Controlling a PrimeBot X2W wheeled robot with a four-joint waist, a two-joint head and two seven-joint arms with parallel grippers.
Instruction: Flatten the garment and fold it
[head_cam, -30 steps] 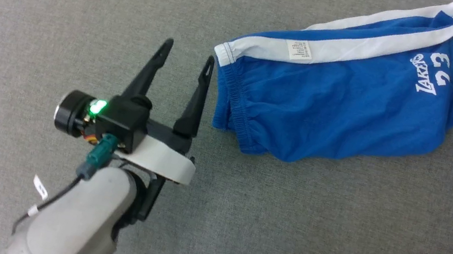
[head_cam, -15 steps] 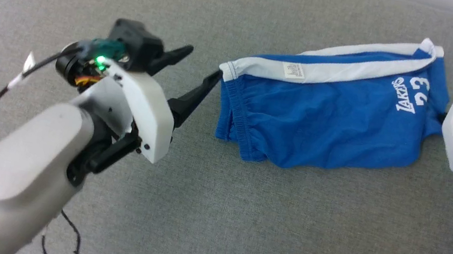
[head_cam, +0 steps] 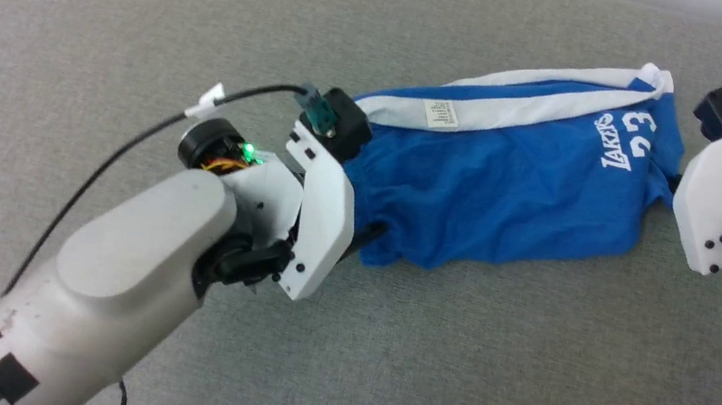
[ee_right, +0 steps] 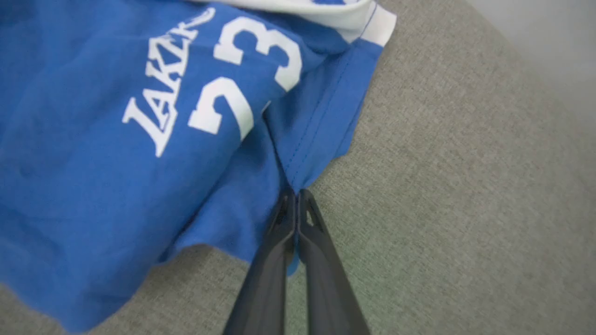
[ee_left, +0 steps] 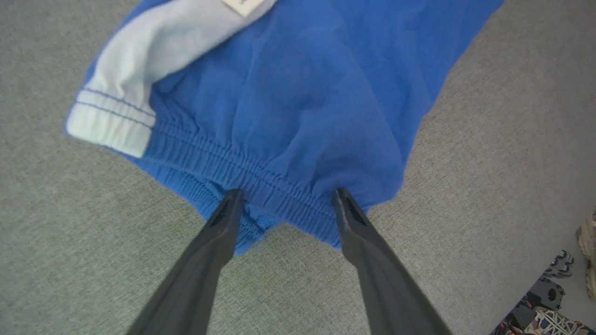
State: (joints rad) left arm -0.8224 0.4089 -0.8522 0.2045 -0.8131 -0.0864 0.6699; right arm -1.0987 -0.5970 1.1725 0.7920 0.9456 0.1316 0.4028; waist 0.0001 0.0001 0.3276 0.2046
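**Head view.** Shorts (head_cam: 504, 182) lie crumpled lengthwise on grey, coarse-woven upholstery (head_cam: 449, 378), from mid-frame toward the upper right. Royal-blue soft cloth, shallow creases. A broad white side stripe (head_cam: 533, 96) runs along the far edge, with a small rectangular label (head_cam: 440, 114) stitched onto it. White block print "Lakers 23" (head_cam: 624, 140) sits near the right end.

**Left wrist view.** Left gripper (ee_left: 286, 195): two tapering matte-dark fingers spread wide, tips still above the gathered elastic waistband (ee_left: 219, 160) (ribbed blue, one white section where the stripe meets it). Neither tip lies under the cloth.

**Right wrist view.** Right gripper (ee_right: 294, 194): fingers pressed together, pinching a folded corner of the stitched leg hem (ee_right: 321, 135). Cloth fans out in folds from the pinch, and the print reads slantwise above it.
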